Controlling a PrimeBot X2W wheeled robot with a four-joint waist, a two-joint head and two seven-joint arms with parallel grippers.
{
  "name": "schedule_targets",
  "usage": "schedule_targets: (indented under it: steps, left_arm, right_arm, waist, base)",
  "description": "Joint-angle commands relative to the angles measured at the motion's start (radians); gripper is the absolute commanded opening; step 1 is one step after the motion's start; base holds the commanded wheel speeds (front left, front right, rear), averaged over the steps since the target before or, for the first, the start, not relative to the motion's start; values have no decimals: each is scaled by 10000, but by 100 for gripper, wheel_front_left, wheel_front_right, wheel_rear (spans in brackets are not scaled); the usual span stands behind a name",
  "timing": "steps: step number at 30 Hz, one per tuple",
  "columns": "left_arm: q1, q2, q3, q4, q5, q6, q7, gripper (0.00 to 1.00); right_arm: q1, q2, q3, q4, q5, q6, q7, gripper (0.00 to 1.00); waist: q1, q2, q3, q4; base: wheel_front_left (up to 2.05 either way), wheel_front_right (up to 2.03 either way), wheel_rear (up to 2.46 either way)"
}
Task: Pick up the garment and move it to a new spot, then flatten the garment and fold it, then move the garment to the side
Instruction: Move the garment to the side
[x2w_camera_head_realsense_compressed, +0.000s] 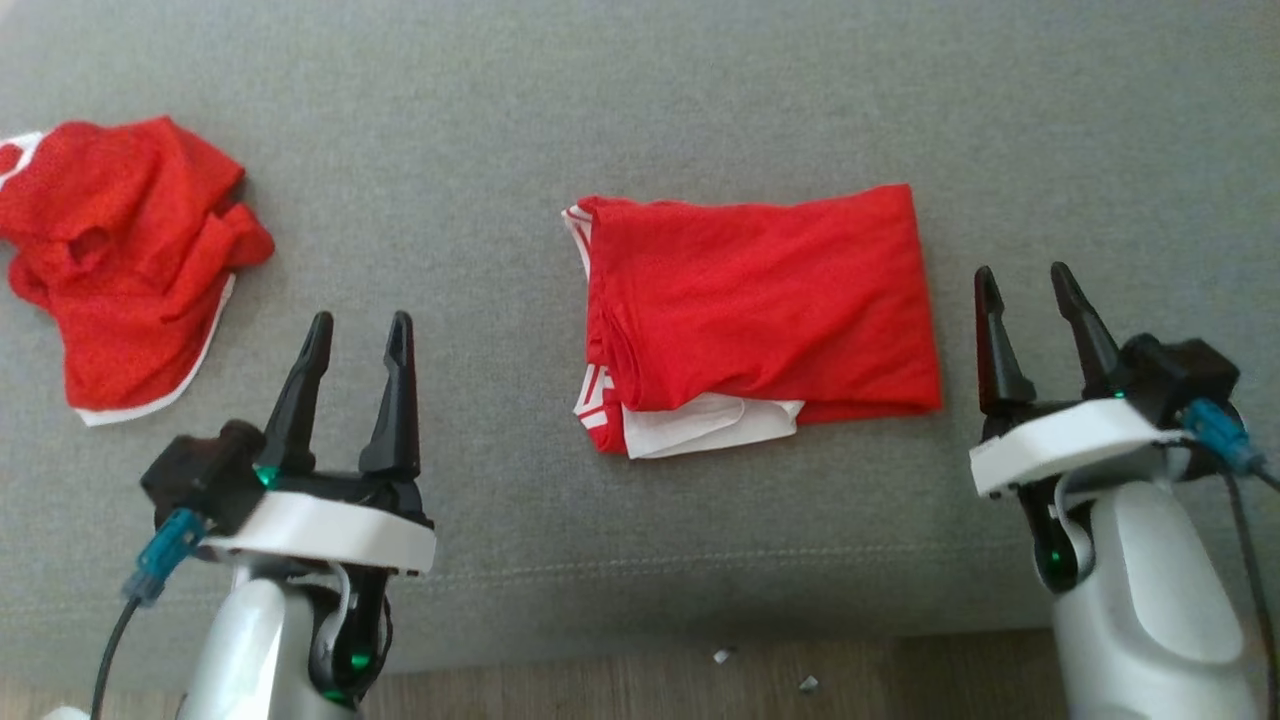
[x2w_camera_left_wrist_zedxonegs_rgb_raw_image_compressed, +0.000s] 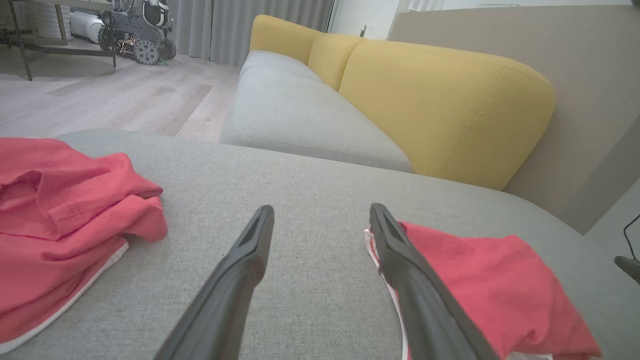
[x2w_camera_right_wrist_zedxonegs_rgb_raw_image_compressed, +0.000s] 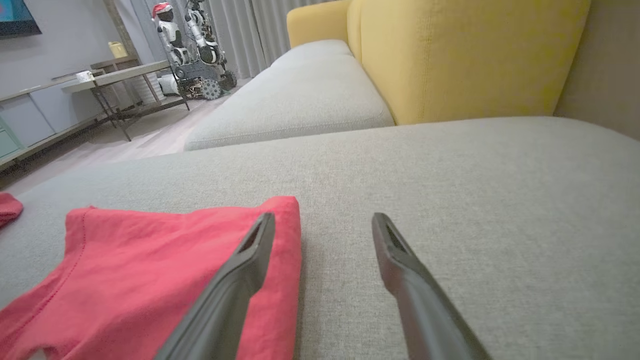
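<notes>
Red garment (x2w_camera_head_realsense_compressed: 770, 300) folded flat, white trim showing; left pincer (x2w_camera_head_realsense_compressed: 362, 322), right pincer (x2w_camera_head_realsense_compressed: 1022, 272) spread, empty

The folded garment (x2w_camera_head_realsense_compressed: 760, 310) lies on the seat cushion (x2w_camera_head_realsense_compressed: 640, 90) near its middle. A crumpled garment (x2w_camera_head_realsense_compressed: 120, 260) lies on the same cushion, well apart to the left, at the edge of the head view. The left gripper (x2w_camera_head_realsense_compressed: 362, 320) stands between the two garments, nearer the cushion's front edge, and the right gripper (x2w_camera_head_realsense_compressed: 1022, 272) stands just to the right of the folded garment. A strip of floor (x2w_camera_head_realsense_compressed: 600, 690) runs in front of the cushion, and beyond it the left wrist view shows a second seat (x2w_camera_left_wrist_zedxonegs_rgb_raw_image_compressed: 300, 110) with a backrest (x2w_camera_left_wrist_zedxonegs_rgb_raw_image_compressed: 440, 100) along its right.
</notes>
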Motion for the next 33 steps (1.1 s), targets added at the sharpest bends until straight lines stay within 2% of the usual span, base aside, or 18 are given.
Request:
schedule_targets:
  steps: [1, 11, 18, 19, 20, 28, 33]
  left_arm:
    - [-366, 44, 252, -303, 46, 19, -120, 100]
    - [-852, 44, 64, -252, 12, -17, -120, 100]
    - [-969, 43, 28, -171, 4, -19, -120, 100]
    - [-985, 43, 49, -170, 4, -19, -120, 100]
    - [-1002, 43, 68, -169, 1, -21, -120, 100]
    - [-1036, 43, 108, -120, -34, -24, -120, 100]
    - [-1098, 43, 52, -99, -2, -45, -120, 100]
  right_arm:
    - [-315, 113, 189, -255, 135, 35, 17, 100]
    - [-1108, 134, 470, 849, 846, 35, 541, 100]
    - [-1484, -64, 856, 1609, 643, 35, 665, 100]
    - [-1533, -88, 911, 1697, 615, 35, 679, 4]
    - [-1573, -135, 972, 1771, 550, 35, 672, 0]
    - [-2075, -748, 1251, 1663, -424, 35, -44, 0]
    - [-2684, -1335, 1674, 1419, -785, 35, -45, 0]
  waist:
    - [0, 0, 172, 82]
    - [0, 0, 782, 419]
    - [0, 0, 922, 568]
    - [0, 0, 940, 584]
    - [0, 0, 955, 598]
    - [0, 0, 865, 503]
    - [0, 0, 818, 285]
  base:
    - [0, 0, 0]
    - [0, 0, 0]
    - [0, 0, 0]
    - [0, 0, 0]
    - [0, 0, 0]
    - [0, 0, 0]
    - [0, 0, 0]
